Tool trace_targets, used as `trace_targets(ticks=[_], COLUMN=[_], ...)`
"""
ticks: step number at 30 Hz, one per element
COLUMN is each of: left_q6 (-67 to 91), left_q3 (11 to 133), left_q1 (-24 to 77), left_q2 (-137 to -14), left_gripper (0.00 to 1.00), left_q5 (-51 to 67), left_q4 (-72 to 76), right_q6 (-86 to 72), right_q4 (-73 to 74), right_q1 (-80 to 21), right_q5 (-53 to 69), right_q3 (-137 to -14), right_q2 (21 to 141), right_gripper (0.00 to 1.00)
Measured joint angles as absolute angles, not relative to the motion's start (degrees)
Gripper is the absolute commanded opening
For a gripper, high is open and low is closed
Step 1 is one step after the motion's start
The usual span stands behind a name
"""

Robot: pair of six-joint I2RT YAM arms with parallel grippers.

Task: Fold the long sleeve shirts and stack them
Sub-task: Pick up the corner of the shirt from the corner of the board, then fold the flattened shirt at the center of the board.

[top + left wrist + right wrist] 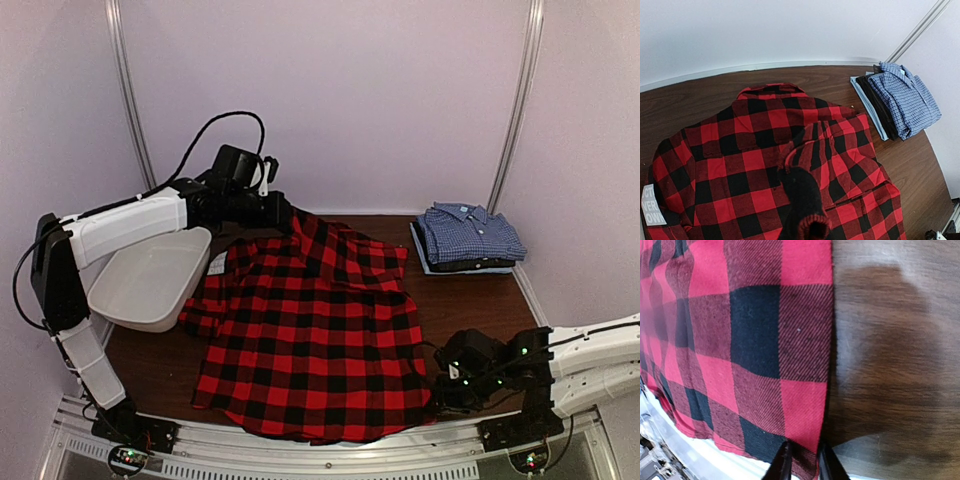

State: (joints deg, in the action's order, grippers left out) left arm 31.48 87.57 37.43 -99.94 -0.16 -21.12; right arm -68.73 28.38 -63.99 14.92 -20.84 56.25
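The red-and-black plaid shirt (310,330) lies spread over the middle of the brown table (470,310), with one sleeve raised at the back. My left gripper (283,212) is shut on the cuff end of that raised sleeve. In the left wrist view the cloth (805,150) bunches up toward the camera and hides the fingers. My right gripper (804,460) is at the shirt's near right hem corner (425,400), and its narrow jaws pinch the hem edge (812,430). The blue-and-white check shirt (470,235) sits folded at the back right.
A white plastic tub (150,280) stands at the left under my left arm. The blue shirt (907,102) rests on other folded garments, one dark and one light blue (867,105). White walls close in behind and at both sides. A metal rail (330,455) runs along the near edge.
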Motion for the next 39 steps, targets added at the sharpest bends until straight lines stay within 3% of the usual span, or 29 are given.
trace_targets(ticks=[2,16,23,39], left_q6=[31.4,28.1,26.4,24.2], left_q3=[87.8,93.8,94.1,94.5], left_q1=[37.4,34.4,32.2,28.9], left_q2=[-99.9,-99.9,-99.9,-99.9], left_gripper=[0.0,0.0,0.0,0.0], left_q5=[-0.2,-4.1,-5.4,-6.7], left_q4=[-21.2,-21.5,-21.5,-21.5], right_q6=[-68.9,-64.8,-61.3,-53.8], right_q4=[28.9,32.5,28.9,19.2], right_q1=[-64.0,-67.0,-72.3,-72.7], right_q5=[14.5,7.8,8.2,14.6], right_q3=[-20.9,-31.9,-34.6,-40.9], right_q2=[56.2,57.2,63.8,78.6], right_gripper=[0.0,0.0,0.0,0.0])
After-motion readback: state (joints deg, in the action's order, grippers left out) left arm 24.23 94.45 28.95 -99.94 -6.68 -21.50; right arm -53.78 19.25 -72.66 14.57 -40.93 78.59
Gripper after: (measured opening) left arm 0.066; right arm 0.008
